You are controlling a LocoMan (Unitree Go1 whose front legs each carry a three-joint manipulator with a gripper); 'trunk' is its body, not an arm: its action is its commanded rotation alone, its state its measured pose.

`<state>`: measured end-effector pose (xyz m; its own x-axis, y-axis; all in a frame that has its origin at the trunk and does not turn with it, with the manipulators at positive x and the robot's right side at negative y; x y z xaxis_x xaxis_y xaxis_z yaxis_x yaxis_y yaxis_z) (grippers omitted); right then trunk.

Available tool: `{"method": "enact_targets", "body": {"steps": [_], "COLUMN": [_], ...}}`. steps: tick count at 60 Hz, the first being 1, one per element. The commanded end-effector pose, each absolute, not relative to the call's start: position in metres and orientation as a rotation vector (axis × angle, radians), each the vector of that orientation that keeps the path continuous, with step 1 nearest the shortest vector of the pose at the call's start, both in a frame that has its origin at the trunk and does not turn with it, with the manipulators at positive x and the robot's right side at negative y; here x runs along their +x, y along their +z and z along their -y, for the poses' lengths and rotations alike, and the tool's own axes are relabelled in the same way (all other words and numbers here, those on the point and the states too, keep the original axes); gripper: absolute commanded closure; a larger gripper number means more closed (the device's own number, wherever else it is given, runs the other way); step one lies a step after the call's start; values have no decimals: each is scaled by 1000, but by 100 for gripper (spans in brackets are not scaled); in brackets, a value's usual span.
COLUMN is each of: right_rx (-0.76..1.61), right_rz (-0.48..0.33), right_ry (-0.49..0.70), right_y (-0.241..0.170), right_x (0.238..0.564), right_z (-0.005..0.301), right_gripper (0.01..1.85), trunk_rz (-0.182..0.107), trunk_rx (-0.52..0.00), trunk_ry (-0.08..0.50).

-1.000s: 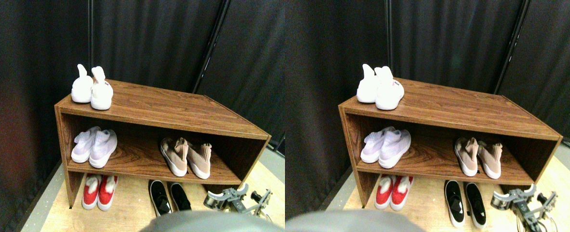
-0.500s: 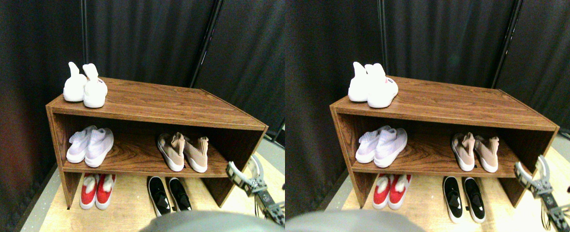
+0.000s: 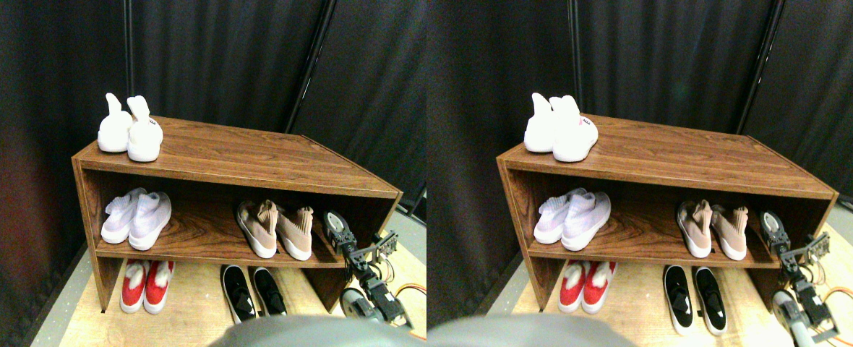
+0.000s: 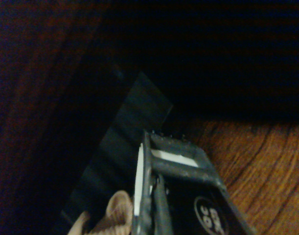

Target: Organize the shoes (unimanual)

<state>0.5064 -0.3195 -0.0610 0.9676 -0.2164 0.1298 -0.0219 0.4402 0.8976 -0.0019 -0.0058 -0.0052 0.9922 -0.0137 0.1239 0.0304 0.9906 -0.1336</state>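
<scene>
Five pairs of shoes sit on a wooden shoe rack. A white pair stands on the top board at the left. On the middle shelf are a pale-lavender pair at the left and a dusty-pink pair at the right. On the floor under the rack are a red pair and a black pair. My right gripper reaches into the middle shelf, just right of the pink pair. The wrist view shows a pink shoe's collar beside the jaw frame and the shelf board.
The rack's right side wall stands close beside my gripper. Dark curtains hang behind the rack. The floor is light wood, with an orange cable lying at the right.
My right gripper has risen from the floor at the rack's right end and moved left into the middle shelf, next to the pink pair. The shoes have not moved.
</scene>
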Motion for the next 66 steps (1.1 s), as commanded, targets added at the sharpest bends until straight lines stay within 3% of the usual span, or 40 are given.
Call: {"method": "enact_targets", "body": {"steps": [1, 11, 20, 55, 66], "right_rx": [1108, 1123, 1227, 1198, 1155], "right_rz": [248, 248, 232, 132, 176], "right_ry": [-123, -229, -240, -212, -248], "right_y": [-63, -75, -83, -92, -94], "right_x": [517, 528, 533, 525, 527], "right_z": [319, 313, 302, 257, 263], "right_gripper": [180, 180, 180, 180, 180], "trunk_rz": [119, 120, 124, 111, 112], "trunk_rx": [-167, -168, -178, -223, -222], "trunk_ry": [-16, -14, 0, 43, 43]}}
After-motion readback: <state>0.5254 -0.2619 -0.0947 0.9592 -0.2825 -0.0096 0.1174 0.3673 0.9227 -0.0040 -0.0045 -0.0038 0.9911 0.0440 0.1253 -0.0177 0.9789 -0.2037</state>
